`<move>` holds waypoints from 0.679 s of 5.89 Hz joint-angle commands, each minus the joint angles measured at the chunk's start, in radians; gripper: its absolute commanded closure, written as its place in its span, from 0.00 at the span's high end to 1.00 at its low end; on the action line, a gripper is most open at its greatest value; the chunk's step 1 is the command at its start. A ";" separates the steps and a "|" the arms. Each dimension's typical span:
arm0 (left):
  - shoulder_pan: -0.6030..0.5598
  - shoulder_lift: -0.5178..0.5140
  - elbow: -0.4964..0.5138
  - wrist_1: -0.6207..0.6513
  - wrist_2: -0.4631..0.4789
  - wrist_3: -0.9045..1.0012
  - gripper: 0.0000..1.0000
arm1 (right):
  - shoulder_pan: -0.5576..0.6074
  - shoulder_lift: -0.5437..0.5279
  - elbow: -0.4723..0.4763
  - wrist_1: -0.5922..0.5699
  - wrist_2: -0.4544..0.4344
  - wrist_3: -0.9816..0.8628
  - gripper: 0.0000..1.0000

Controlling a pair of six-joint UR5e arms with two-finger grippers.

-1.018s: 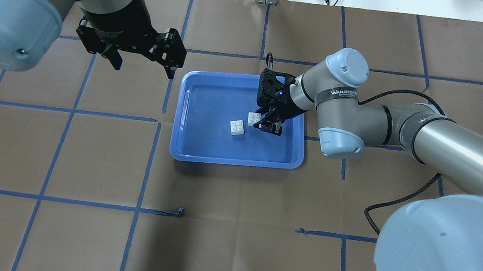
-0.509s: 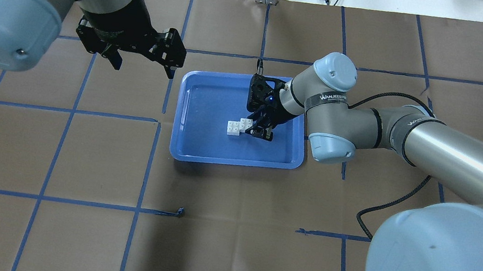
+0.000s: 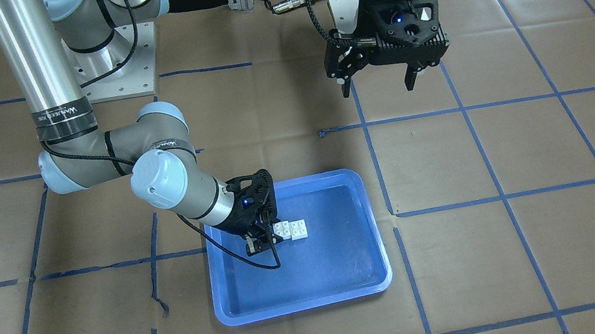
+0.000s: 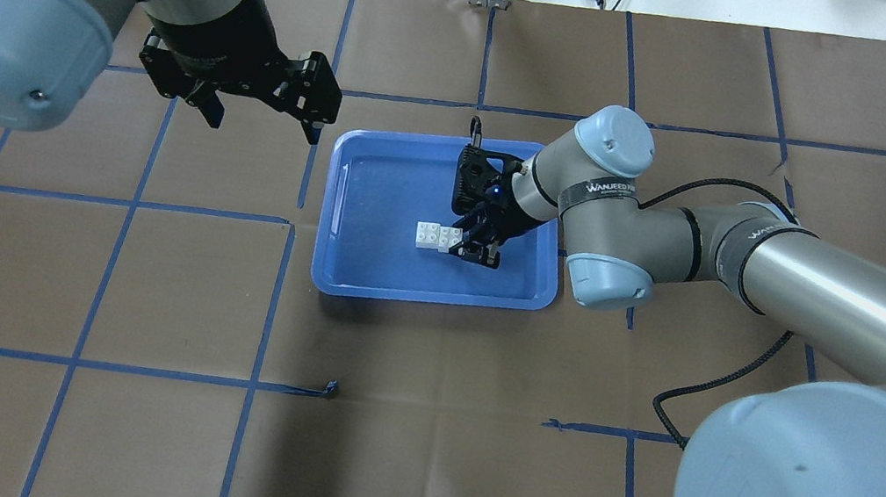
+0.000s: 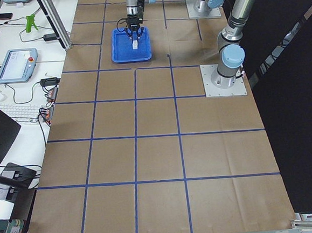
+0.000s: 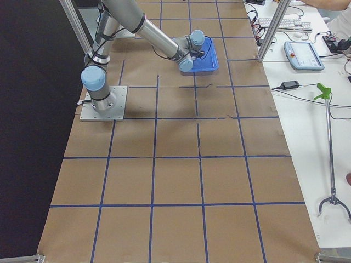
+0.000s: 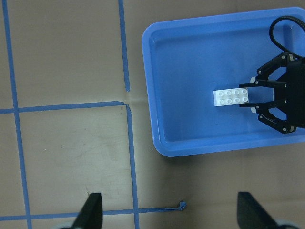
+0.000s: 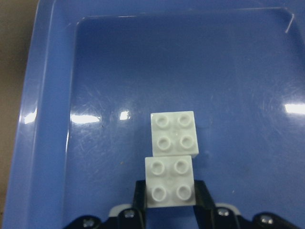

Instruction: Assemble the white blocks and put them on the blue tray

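Held shut in the right jaws, low inside the shallow glossy blue plastic tray [image 8: 40,109]: one small white square studded plastic brick [image 8: 169,182], edge against its loose twin [image 8: 174,133], side by side, not stacked. Risks shoving the twin across the slick floor if pushed sideways; risks tipping or jamming if pressed down with studs misaligned. Tray nearer the table's operator-side edge. Left jaws spread open, empty, hanging well off toward the left end. Over the table, creased brown paper [image 4: 179,287] gridded with blue tape [image 4: 121,202]. Beyond the operator-side edge, a white keyboard [image 5: 23,112].
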 commanded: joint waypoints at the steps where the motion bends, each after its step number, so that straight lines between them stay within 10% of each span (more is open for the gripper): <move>1: 0.000 0.000 0.000 0.000 0.000 0.000 0.99 | 0.000 -0.003 0.003 0.000 0.001 0.000 0.22; 4: 0.000 0.000 0.000 0.000 0.000 0.000 0.99 | 0.000 0.000 -0.002 -0.029 0.002 0.000 0.22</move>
